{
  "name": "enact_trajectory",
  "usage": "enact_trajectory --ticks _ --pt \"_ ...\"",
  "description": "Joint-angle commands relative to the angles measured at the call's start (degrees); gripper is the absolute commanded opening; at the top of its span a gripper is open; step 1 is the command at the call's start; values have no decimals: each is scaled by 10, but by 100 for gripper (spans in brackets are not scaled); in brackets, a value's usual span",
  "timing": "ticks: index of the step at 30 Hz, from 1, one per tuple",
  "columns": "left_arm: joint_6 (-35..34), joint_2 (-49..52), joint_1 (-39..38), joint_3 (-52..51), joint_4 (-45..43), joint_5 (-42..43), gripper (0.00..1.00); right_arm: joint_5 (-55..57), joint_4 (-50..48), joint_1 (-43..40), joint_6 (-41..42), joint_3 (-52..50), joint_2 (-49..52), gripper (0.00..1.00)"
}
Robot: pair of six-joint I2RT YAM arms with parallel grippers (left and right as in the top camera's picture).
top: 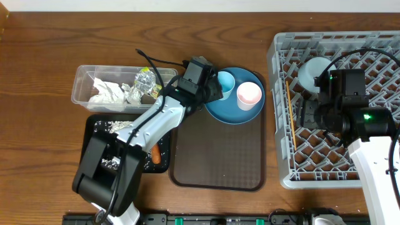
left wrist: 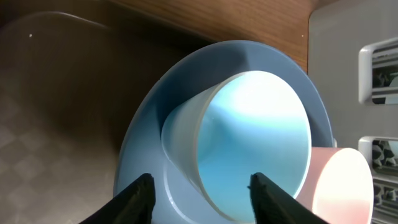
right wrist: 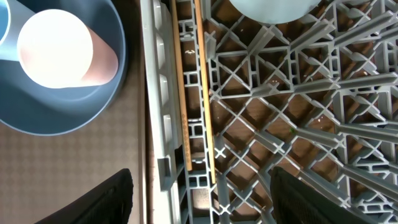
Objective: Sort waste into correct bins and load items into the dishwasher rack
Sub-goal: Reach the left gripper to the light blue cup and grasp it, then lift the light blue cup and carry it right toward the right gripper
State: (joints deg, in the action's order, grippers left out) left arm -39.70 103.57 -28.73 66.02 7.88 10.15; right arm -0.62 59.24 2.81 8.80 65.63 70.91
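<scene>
Loading step: the left gripper [left wrist: 202,200], open and empty, frames the light blue cup [left wrist: 249,143] standing on the dark blue plate [left wrist: 142,168]. Next it probably needs to close on the cup's wall and lift it toward the dishwasher rack [right wrist: 158,93] (the right gripper [right wrist: 202,199] hangs over it, spread wide, holding nothing).

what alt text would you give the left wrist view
A light blue cup stands on a round dark blue plate, filling the frame just ahead of the open left gripper. A pink cup sits beside it on the plate at lower right, with a brown tray to the left and the grey rack at the right edge.
</scene>
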Motion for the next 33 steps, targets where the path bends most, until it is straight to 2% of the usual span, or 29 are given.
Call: enact_trajectory --ticks 1,4,6,11,15,18,27,33 --pt "-2 12 -2 6 -2 -9 51 -2 2 -6 4 3 -1 70" --pt "-3 22 -5 6 -7 -35 50 -2 2 -6 4 3 -1 70" --pt "-3 26 -5 6 -13 -35 45 -2 2 -6 4 2 -1 71" --pt "-3 28 -5 6 -21 -35 27 -2 2 -6 4 3 -1 71" --pt "-3 28 -5 6 -23 -35 19 -2 2 -6 4 3 -1 71" --pt "-2 27 -5 6 -25 -35 7 -2 2 -6 4 3 -1 71" --pt "4 -3 11 6 -24 -35 6 -2 2 -6 4 3 -1 72" --pt "5 -83 46 6 10 -24 6 -2 12 -6 4 3 -1 76"
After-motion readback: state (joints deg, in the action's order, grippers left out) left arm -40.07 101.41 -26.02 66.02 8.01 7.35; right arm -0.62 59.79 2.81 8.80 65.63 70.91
